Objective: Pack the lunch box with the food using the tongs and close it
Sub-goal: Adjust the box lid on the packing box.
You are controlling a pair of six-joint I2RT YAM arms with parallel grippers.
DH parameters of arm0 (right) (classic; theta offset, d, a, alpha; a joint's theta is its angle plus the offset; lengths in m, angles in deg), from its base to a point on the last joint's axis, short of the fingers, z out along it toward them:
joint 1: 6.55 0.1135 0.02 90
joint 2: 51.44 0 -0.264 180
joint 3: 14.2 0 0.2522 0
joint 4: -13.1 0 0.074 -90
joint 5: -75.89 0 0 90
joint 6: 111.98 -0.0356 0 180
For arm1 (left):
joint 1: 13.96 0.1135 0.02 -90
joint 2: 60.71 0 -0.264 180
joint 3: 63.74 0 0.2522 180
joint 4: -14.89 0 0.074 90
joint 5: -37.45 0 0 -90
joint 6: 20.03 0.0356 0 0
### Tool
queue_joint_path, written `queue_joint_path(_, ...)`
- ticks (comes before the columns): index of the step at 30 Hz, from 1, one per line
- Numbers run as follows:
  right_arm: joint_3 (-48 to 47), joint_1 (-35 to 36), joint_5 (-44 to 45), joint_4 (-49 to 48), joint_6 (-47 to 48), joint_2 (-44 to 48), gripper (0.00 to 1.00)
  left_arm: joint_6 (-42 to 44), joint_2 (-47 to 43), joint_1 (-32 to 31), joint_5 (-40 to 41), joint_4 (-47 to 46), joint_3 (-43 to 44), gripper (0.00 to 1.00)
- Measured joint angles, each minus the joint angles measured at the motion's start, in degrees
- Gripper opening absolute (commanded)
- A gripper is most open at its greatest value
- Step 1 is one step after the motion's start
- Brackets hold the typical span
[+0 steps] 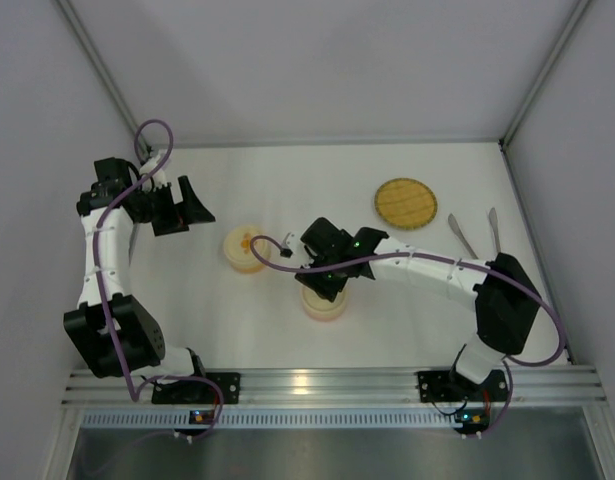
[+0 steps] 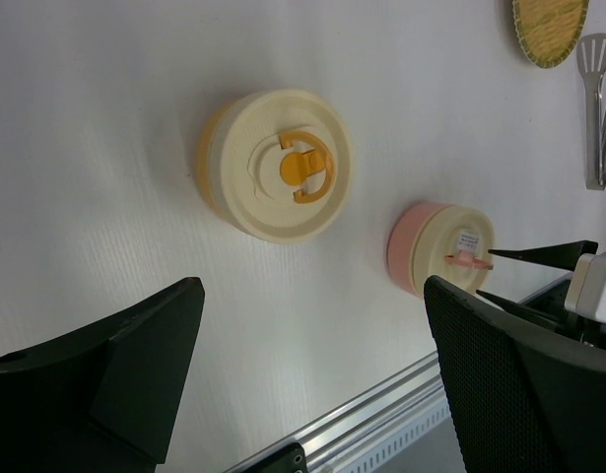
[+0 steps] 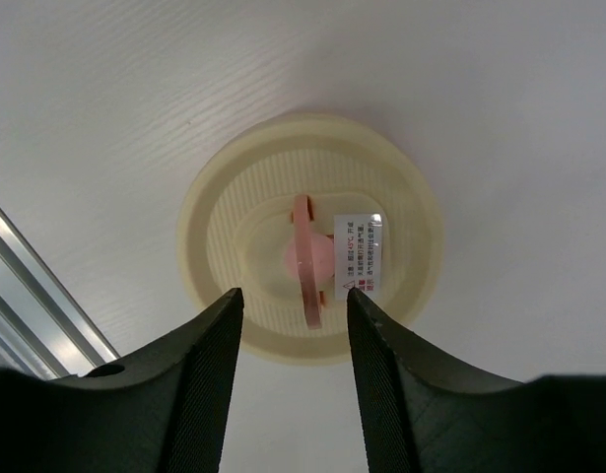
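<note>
The right gripper (image 3: 293, 296) hangs over the pink box (image 3: 234, 217), jaws part-open astride its lid handle (image 3: 304, 246) without touching. The left gripper (image 2: 312, 286) gapes wide, holding nothing.

Overhead wide view — both wrist cameras share pink lunch box (image 2: 436, 251).

Left gripper (image 1: 190, 208) wide apart; right gripper (image 3: 291, 296) (pointing down) half-parted.

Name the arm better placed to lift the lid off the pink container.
Right. The right gripper hangs over the pink container, jaws lined up with its lid handle. The left gripper is open but off beyond the orange container.
</note>
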Motion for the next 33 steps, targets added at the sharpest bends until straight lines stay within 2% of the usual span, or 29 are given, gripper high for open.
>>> queue_joint_path(7,-1.55,-0.02,0.31,2.75,-1.03,-1.97,0.39,0.02,0.0,0.0,0.24,-0.02,-0.57,0.98)
queue_joint_path(11,-2.01,0.0,0.28,3.67,-1.57,-3.23,0.25,0.02,0.0,0.0,0.57,-0.02,-0.92,0.98)
queue_joint_path(16,-2.73,0.0,0.28,4.15,-2.08,-3.89,0.15,0.04,0.0,0.0,0.59,-0.04,-1.2,0.98)
queue_joint_path(19,-3.37,0.0,0.24,4.57,-2.19,-4.02,0.03,0.04,0.0,0.0,0.61,-0.09,-1.6,0.98)
queue_joint_path(23,-3.82,-0.02,0.02,4.76,-2.73,-4.33,0.01,0.09,0.0,0.0,0.72,-0.07,-2.19,0.98)
queue_joint_path(24,-3.85,0.0,-0.17,4.85,-2.8,-4.37,0.05,0.07,0.0,0.0,0.81,-0.09,-2.21,0.98)
queue_joint_path(25,-3.85,0.02,-0.24,4.85,-2.95,-4.37,0.12,0.09,0.0,0.0,0.85,-0.09,-2.23,0.98)
queue_joint_path(27,-4.0,0.02,-0.44,5.03,-3.21,-4.37,0.16,0.09,0.0,0.0,0.98,-0.09,-2.23,0.98)
queue_joint_path(28,-4.09,0.04,-0.59,5.14,-3.28,-4.37,0.43,0.09,0.0,0.0,1.01,-0.09,-2.23,0.98)
queue_joint_path(29,-4.11,0.04,-0.7,5.14,-3.87,-4.37,0.53,0.09,0.0,0.0,0.98,-0.09,-2.25,0.98)
queue_joint_path(30,-4.11,0.04,-0.85,5.16,-3.82,-4.37,0.6,0.09,0.0,0.0,0.98,-0.09,-2.25,0.98)
queue_joint_path(31,-4.11,0.04,-0.98,5.29,-3.72,-4.37,0.74,0.09,0.0,0.0,0.98,-0.09,-2.25,0.98)
queue_joint_path(33,-4.11,0.04,-1.27,5.49,-3.63,-4.37,0.79,0.09,0.0,0.0,0.98,-0.09,-2.29,0.98)
